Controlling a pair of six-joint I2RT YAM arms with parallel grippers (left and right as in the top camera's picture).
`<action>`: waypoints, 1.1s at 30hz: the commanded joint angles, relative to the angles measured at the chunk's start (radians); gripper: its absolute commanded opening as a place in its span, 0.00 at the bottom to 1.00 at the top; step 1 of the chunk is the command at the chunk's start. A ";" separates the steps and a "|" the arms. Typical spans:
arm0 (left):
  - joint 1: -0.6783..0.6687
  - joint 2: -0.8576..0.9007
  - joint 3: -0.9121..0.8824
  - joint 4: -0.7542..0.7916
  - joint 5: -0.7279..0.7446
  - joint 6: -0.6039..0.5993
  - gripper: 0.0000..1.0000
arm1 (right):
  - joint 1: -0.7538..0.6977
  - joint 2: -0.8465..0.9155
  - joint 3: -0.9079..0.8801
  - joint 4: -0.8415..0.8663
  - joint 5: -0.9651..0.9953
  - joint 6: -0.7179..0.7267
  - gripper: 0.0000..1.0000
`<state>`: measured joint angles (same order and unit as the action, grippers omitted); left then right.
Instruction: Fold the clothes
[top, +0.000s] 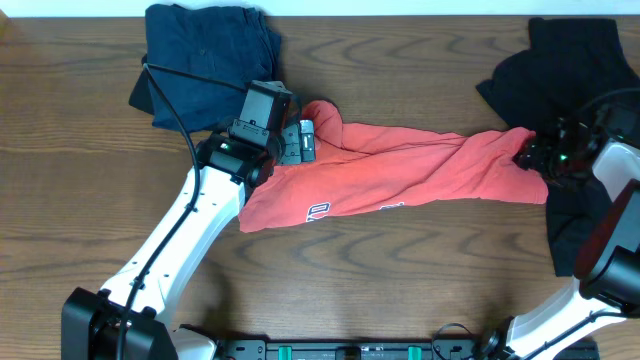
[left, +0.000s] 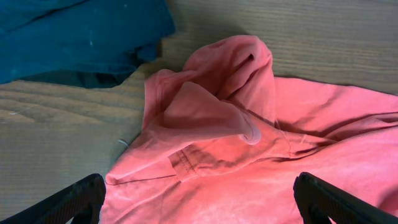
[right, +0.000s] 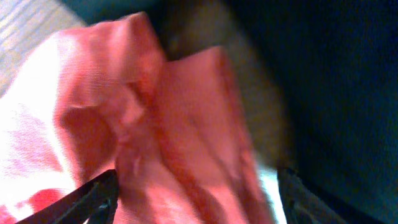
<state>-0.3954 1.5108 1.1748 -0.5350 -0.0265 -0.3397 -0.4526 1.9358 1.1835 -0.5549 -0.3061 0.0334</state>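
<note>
Jaws on both grippers stand spread wide, clasping nothing. Just ahead of the left gripper's (left: 199, 186) fingertips, in line with the gap between them, lies a bunched, folded-over hump of the red shirt (top: 400, 165). A navy garment (top: 205, 60) lies beyond that hump, off to the left. The shirt runs twisted across the table (top: 400, 290) from the left jaws to the right gripper (top: 527, 155), whose fingers straddle its hemmed end. A black garment (top: 570, 70) lies just beyond the right jaws and to their right.
</note>
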 joint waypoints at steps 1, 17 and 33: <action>0.000 0.005 0.013 0.001 -0.008 0.002 0.98 | 0.043 0.060 -0.002 -0.002 -0.055 -0.043 0.76; 0.000 0.021 0.013 -0.007 -0.007 0.002 0.98 | -0.009 -0.007 0.070 -0.076 -0.137 -0.028 0.01; 0.000 0.021 0.013 0.001 -0.008 0.002 0.98 | 0.007 -0.190 0.149 -0.190 -0.322 -0.111 0.01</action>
<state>-0.3954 1.5249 1.1748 -0.5354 -0.0265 -0.3397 -0.5053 1.7432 1.3289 -0.7242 -0.5694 -0.0353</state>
